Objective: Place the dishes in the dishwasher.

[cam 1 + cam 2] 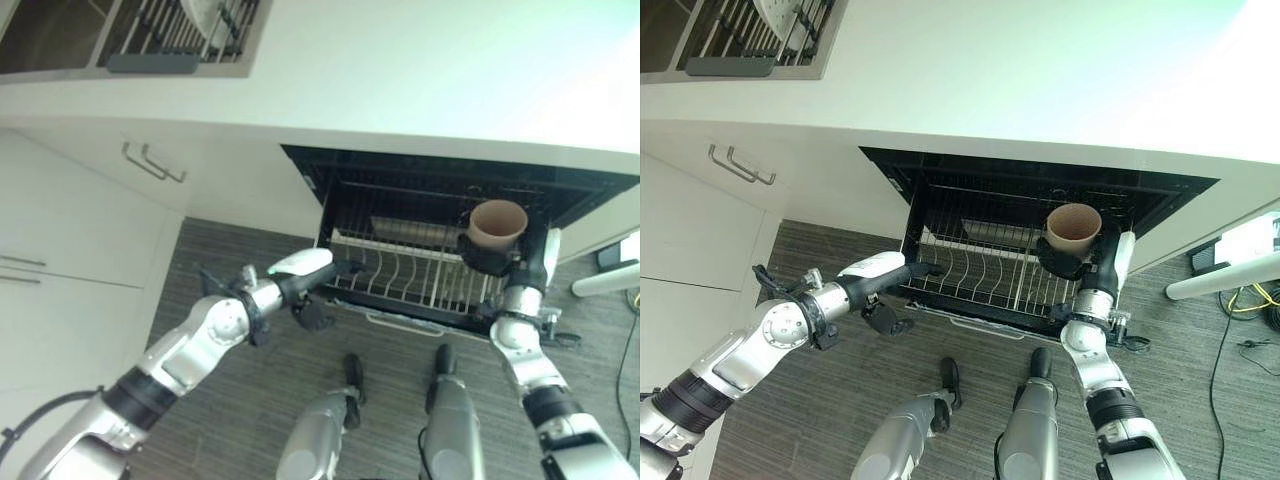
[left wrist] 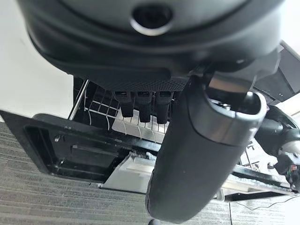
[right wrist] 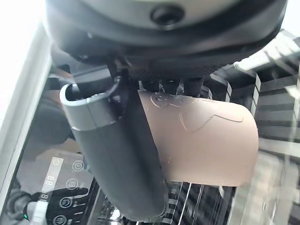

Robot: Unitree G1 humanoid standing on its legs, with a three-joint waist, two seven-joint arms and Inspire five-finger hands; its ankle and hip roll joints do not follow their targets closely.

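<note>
My right hand [image 1: 487, 257] is shut on a tan cup [image 1: 497, 222], held mouth up over the right side of the dishwasher's pulled-out wire rack [image 1: 400, 280]. In the right wrist view the thumb [image 3: 117, 154] presses the cup [image 3: 201, 136] against the fingers. The dishwasher [image 1: 1040, 180] stands open under the white counter. My left hand [image 1: 310, 275] reaches to the rack's front left corner, its fingers [image 2: 140, 105] straight and pointing at the rack [image 2: 136, 129], holding nothing.
A dish rack [image 1: 180, 40] with a white plate [image 1: 205, 12] sits on the counter at the far left. White cabinet fronts with metal handles [image 1: 155, 162] run along the left. A white bar [image 1: 605, 282] lies on the floor at the right.
</note>
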